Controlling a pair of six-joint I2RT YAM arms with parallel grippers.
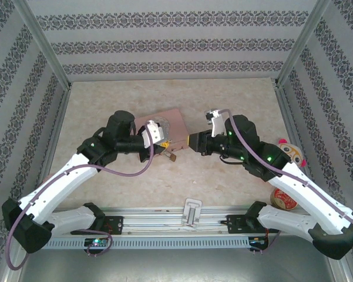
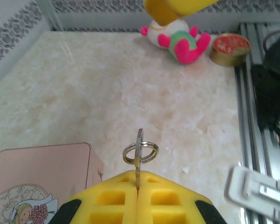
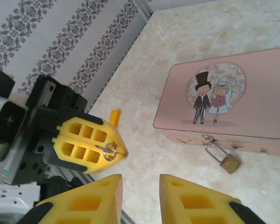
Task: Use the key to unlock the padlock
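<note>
Left tool [image 2: 138, 186] clamped on the key [image 2: 139, 156]; thin grey blade mostly buried between the pads [image 2: 112, 200], only its ringed end showing. Small brass padlock [image 3: 229, 162] hangs from the pink tin's [image 3: 251, 102] front, on the bench [image 3: 186, 28]. Right tool [image 3: 140, 196]: jaws apart, empty.

Left end effector [image 2: 137, 186] clamped shut; right end effector [image 3: 140, 181] parted.
</note>
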